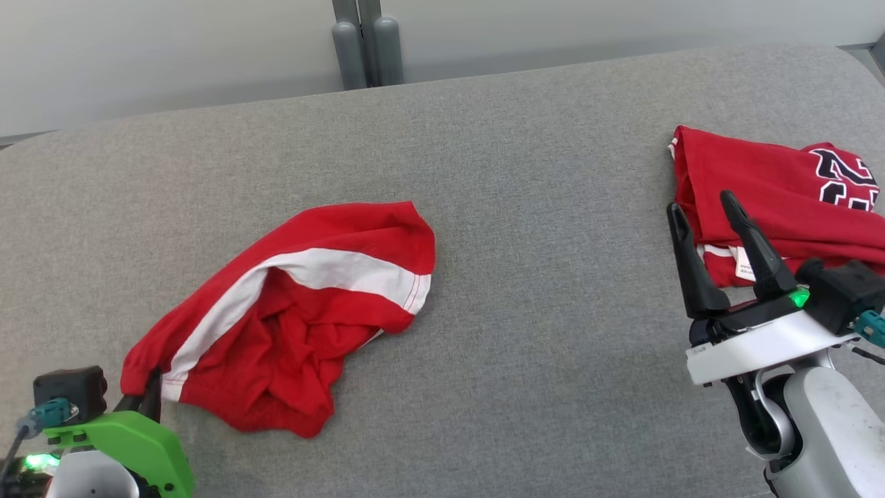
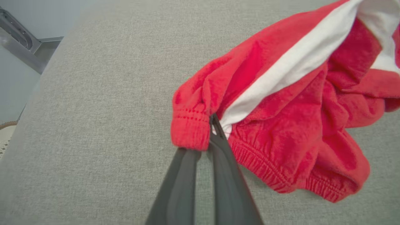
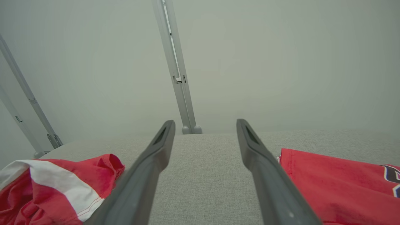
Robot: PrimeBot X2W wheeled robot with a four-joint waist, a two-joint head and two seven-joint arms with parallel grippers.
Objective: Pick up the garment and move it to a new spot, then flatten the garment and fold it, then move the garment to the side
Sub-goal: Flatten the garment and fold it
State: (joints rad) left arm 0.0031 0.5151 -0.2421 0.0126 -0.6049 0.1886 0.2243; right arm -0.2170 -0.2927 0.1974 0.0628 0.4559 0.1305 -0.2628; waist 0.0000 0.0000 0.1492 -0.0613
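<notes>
Left wrist view: left claw (image 2: 204,137) pinches the waistband corner of the red garment (image 2: 290,125), bunched rightward; right claw (image 1: 700,204) spread.

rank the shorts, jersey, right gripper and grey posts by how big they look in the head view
1. shorts
2. jersey, cut off by the frame edge, so its rank is unsure
3. right gripper, near the camera
4. posts, far back

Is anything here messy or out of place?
Yes: the red garment with a white stripe lies crumpled at the left of the grey fabric surface, its elastic edge pinched in the left claw. The red folded shirt at right lies neat.
</notes>
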